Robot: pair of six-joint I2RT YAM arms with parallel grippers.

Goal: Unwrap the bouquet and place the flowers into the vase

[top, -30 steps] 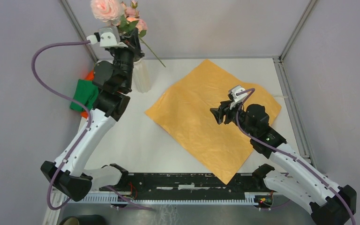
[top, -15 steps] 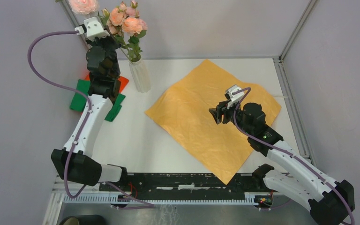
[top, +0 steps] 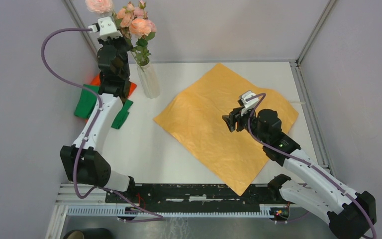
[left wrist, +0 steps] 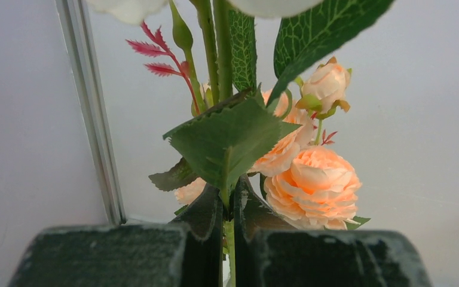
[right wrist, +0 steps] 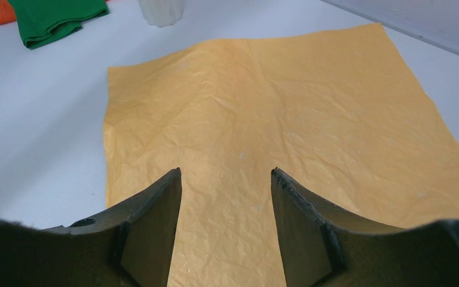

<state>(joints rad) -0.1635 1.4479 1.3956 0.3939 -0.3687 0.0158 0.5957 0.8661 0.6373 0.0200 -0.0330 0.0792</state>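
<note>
Just nudged my left pincer [left wrist: 230, 200] back toward the vase [top: 149, 79] on its right, still clamped on one rose stem [left wrist: 230, 239], so that flower's probably going in next; right pincer [right wrist: 226, 179] gapes wide over the wrapper [top: 214, 124].

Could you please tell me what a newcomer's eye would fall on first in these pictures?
First, the pink flowers rising from the vase at the far left of the table, with the left gripper shut on one stem beside them. Next, the big orange paper spread flat mid-table, with the open right gripper hovering over it.
</note>
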